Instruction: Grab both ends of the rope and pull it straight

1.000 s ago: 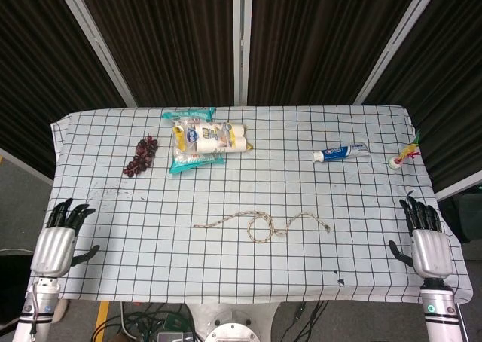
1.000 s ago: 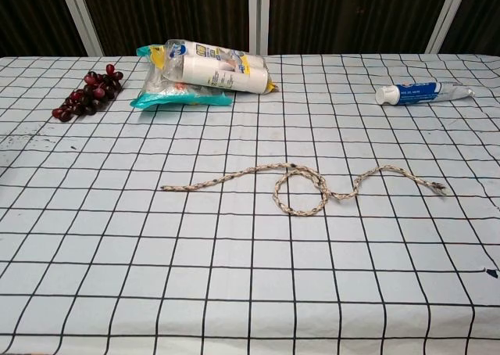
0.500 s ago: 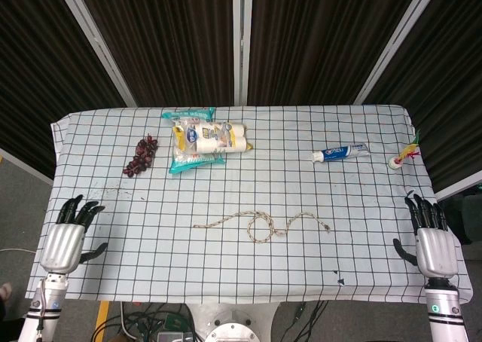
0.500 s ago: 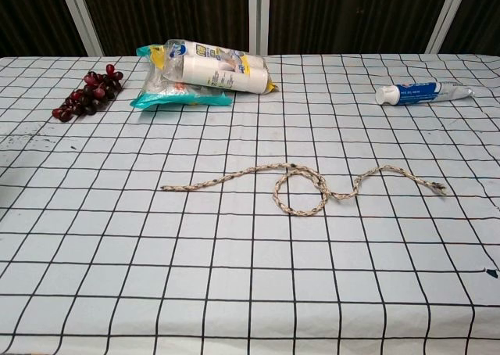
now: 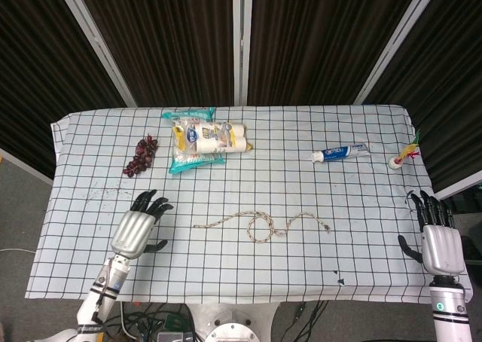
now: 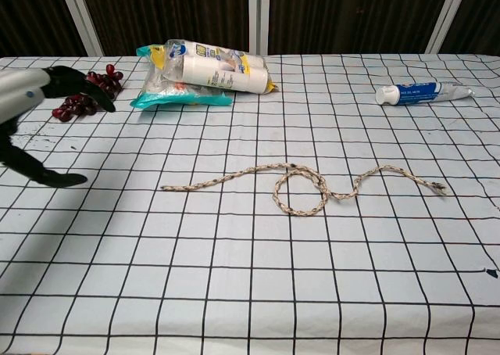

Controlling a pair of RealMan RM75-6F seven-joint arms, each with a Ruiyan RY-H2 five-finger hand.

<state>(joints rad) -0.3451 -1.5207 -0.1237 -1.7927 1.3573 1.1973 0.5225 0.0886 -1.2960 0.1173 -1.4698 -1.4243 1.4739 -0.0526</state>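
The left hand [image 5: 138,230] hovers over the near-left part of the tabletop [image 5: 361,206], fingers spread apart and holding nothing; in the chest view it enters from the left edge [image 6: 35,105], its dark fingertips reaching toward the bunch of dark red grapes [image 5: 141,155] further back. To its right, apart from it, lies the rope [image 5: 262,224], slack on the checked cloth near the middle of the tabletop: its left end [image 5: 197,225] points toward the left hand with a clear gap between them, then the rope rises, makes one closed loop [image 6: 301,191], waves once and finishes at a frayed right end [image 5: 327,228]. Behind the rope, toward the back left, rests a clear plastic packet [image 5: 203,140] with white rolls inside and a teal wrapper under it. Further right at the back lies a blue-and-white toothpaste tube [image 5: 340,153], and near the far right edge a small toy with yellow and red feathers [image 5: 403,156]. The right hand [image 5: 438,238] is at the tabletop's near-right edge, well apart from the rope's right end, fingers straight, slightly apart and empty.
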